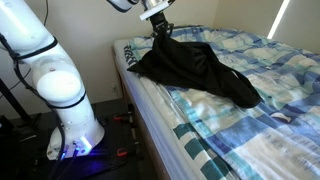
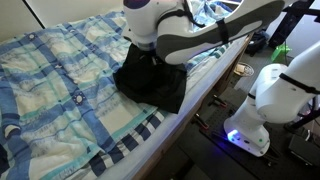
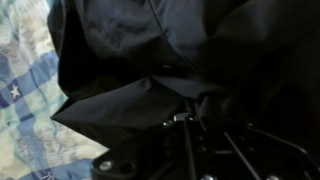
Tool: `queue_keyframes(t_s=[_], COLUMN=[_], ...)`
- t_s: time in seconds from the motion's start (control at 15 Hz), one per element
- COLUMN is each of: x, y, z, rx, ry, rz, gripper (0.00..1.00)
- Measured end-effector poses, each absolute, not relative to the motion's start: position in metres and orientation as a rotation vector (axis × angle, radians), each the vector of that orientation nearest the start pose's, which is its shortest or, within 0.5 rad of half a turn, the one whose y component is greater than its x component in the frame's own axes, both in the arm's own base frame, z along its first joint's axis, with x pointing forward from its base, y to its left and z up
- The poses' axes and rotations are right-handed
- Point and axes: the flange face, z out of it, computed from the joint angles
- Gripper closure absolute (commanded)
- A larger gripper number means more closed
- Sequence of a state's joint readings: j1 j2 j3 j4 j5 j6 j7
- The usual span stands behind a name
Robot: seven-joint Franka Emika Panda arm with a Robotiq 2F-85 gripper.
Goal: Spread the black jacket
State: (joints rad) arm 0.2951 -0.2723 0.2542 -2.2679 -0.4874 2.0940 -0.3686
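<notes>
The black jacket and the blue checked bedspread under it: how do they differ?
The black fabric jacket is plain and dark; the blue-and-white checked bedspread is pale and patterned. The jacket is bunched in folds; the bedspread lies mostly flat. The jacket is small; the bedspread stretches far wider. Both are soft cloth.

Ahead of me, a bed [image 1: 262, 135] under a blue-and-white checked quilt [image 2: 60, 90] sits against plain pale walls [image 1: 95, 25]. A bright strip of light [image 1: 281, 14] glares up high, and the floor [image 2: 190, 165] alongside looks dark.
</notes>
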Motion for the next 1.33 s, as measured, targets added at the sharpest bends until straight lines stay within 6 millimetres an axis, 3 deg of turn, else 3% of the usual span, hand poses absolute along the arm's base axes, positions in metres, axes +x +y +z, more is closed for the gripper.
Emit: queue_keyframes(t_s=[0.27, 0.47, 0.53, 1.13, 1.33], x=[0.453, 0.475, 0.481, 0.484, 0.494], y=[0.227, 0.235, 0.239, 0.241, 0.234], z=[0.512, 0.516, 0.515, 0.511, 0.511], rx=[-3.112, -3.115, -3.115, -3.109, -3.116], ry=[-1.938, -1.971, -1.99, -1.991, -1.963], rz=[-0.331, -0.358, -0.365, -0.353, -0.361], gripper=[0.99, 0.99, 0.94, 0.99, 0.99])
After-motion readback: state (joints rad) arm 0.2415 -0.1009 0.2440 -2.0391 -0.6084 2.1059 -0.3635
